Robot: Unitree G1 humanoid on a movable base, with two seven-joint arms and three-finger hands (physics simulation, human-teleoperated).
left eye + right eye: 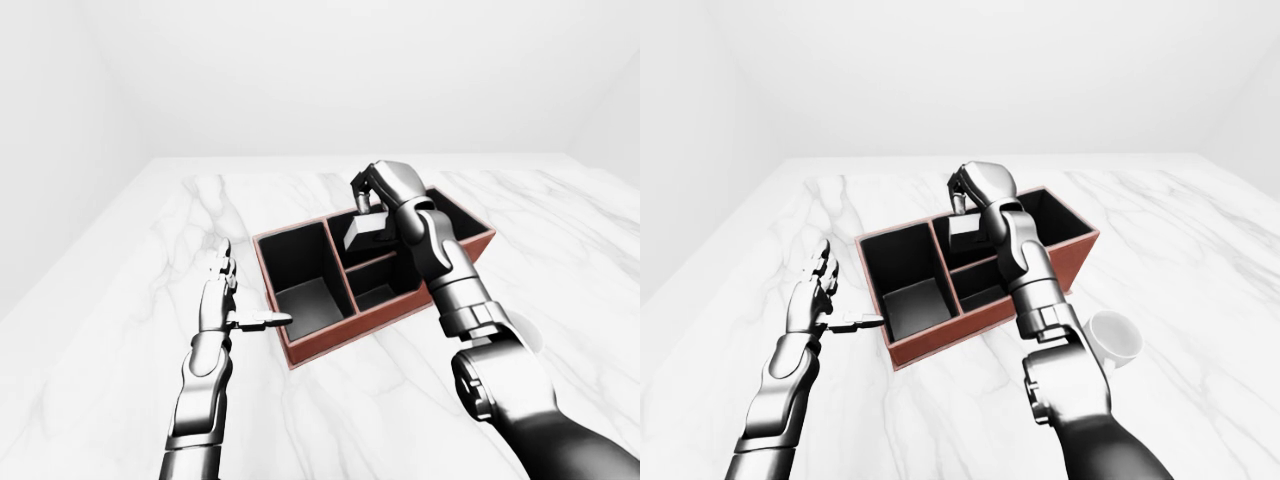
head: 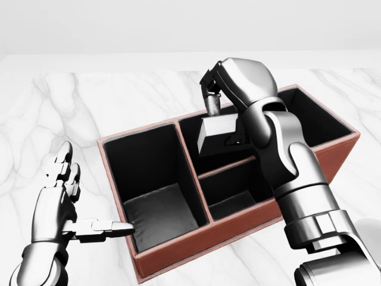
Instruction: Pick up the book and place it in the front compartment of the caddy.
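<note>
The right hand reached over the caddy, its fingers closed on the top of the book, which hung tilted above the compartment at the upper middle of the head view. The left hand stood beside the caddy's left wall with fingers spread wide, thumb pointing at the wall, holding nothing. A white cup sat on the marble table, right of the caddy.

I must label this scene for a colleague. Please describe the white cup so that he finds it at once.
On the marble table stands a reddish caddy with black compartments. In the right-eye view, the white cup sits beside the caddy's lower right corner, clear of the robot's right arm. It is the only round, white thing there.
</note>
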